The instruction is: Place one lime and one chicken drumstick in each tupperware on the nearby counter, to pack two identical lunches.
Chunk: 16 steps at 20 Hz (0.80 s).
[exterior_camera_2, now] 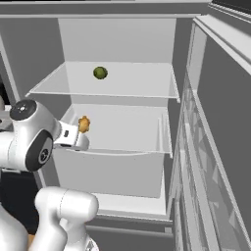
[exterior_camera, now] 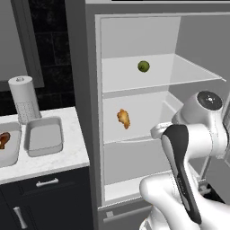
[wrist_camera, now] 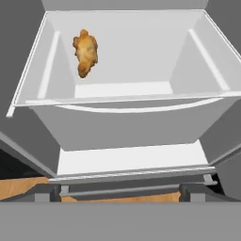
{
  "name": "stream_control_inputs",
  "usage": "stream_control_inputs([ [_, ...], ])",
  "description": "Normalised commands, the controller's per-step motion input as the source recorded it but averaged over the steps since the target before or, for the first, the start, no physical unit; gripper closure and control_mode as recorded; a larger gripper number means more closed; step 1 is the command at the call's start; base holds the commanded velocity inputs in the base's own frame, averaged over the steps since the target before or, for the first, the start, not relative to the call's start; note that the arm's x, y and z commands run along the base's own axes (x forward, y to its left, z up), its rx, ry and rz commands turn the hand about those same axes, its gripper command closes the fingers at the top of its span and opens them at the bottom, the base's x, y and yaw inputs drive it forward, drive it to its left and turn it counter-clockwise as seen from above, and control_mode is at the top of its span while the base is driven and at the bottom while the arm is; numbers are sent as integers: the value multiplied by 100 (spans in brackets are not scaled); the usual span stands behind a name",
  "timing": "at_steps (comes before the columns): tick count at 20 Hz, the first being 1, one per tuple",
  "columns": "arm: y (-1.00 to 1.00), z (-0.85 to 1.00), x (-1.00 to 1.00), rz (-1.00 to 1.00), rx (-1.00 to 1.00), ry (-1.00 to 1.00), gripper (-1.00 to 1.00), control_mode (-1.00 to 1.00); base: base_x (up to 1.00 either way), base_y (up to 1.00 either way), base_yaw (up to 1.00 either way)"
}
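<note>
open fridge [exterior_camera: 134,40] ahead, door [exterior_camera_2: 220,147] swung wide on the right. lime [exterior_camera: 143,66] lying on the upper glass shelf [exterior_camera: 179,74], toward the back, well apart from everything else. chicken drumstick [exterior_camera: 123,118] lying in the white drawer [wrist_camera: 132,122] 1 level below, near its left side; seen from the hand as a golden-brown lump [wrist_camera: 85,53] at the upper left of the drawer, not touching the front wall. second lime and second drumstick: cannot tell from here.

left of the fridge, white marble tabletop [exterior_camera: 67,157] over dark navy cabinets [exterior_camera: 49,197] with silver handles. 2 light-grey tupperware trays side by side on it: nearer-to-fridge tray [exterior_camera: 43,136] with nothing visible inside; left tray [exterior_camera: 11,150] cut off by the frame edge, holding a reddish-brown piece [exterior_camera: 3,140] at its edge, too cropped to name. paper towel roll [exterior_camera: 24,99] standing upright just behind the trays.

white arm [exterior_camera: 188,148] raised in front of the fridge, wrist level with the drawer front. tool: fingers not visible, set wide apart, holding nothing. wooden floor [wrist_camera: 23,188] visible below the fridge base.
</note>
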Motion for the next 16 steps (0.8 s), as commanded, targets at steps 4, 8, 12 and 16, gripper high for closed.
stream_control_inputs([
  [4,-42,6,2,8,3,-3,-100,-100,0,0,0],
  [8,-6,44,3,9,0,-19,-100,-100,0,0,0],
  [12,1,58,22,5,0,-26,-100,-100,0,0,0],
  [16,0,64,49,0,0,-5,-100,-100,0,0,0],
])
